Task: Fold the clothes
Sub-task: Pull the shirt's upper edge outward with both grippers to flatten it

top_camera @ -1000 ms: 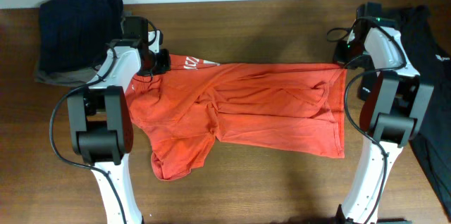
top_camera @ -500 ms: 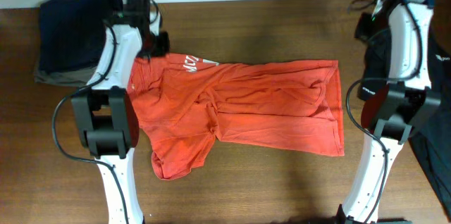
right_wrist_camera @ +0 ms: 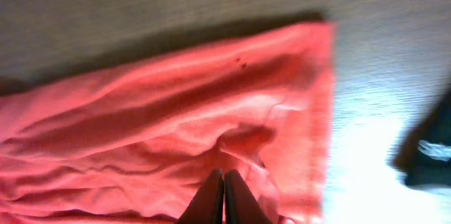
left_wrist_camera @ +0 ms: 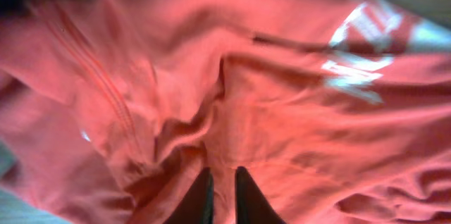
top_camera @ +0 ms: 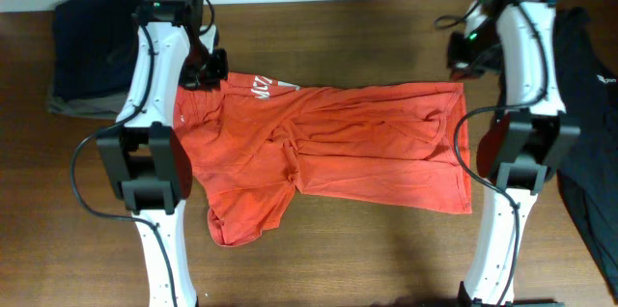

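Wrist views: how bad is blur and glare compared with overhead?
Left wrist: whole frame soft, T-shirt creases smeared, white lettering blown out upper right. Right wrist: also blurred, table at right washed pale by glare. Overhead: sharp, evenly lit.

Robotics lab bench: cabled left arm (top_camera: 145, 177) and right arm (top_camera: 521, 153) stand at the wooden table's (top_camera: 367, 259) near edge, folded dark garments (top_camera: 101, 41) at its far-left corner.

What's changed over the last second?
Both arms reached farther out, then partly returned; the left gripper and right gripper now sit higher. The T-shirt has its far right corner drawn slightly inward. Its other parts, folded navy stack and black garment stayed put.
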Robot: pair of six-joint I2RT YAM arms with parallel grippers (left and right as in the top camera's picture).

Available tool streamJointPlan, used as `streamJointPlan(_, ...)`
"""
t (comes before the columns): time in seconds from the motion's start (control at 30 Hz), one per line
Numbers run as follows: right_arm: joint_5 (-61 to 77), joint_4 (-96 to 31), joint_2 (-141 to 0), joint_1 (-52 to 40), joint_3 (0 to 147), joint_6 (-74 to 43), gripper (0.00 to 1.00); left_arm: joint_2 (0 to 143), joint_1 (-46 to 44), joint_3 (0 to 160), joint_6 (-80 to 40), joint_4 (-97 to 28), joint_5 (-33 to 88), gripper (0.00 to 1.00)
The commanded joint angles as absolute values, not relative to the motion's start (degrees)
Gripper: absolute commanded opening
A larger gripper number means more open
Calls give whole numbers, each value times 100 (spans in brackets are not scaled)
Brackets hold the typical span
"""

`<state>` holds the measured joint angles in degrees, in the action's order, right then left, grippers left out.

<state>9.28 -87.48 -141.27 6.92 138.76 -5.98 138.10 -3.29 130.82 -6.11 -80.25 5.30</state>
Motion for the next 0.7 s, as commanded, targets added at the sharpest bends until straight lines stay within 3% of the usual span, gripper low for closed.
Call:
streamJointPlan(0.0, 1024, -8416, -14127, 604, 13072, -587, 5, 14359, -351, 13032, -679, -8197, 578, 4)
streamJointPlan(0.1, 1039, -7988, -14127, 596, 12431, -591, 4, 14634, -366, 13032, -679, -8246, 659, 1)
streamJointPlan(0.43, 987, -6987, -14134, 681, 11314, -631, 4, 15023, -360, 13032, -679, -8193, 659, 1)
streamJointPlan(0.67, 45, -6912, -14151, 941, 11207, -932, 4, 15168, -340, 13032, -676, -8147, 189, 0)
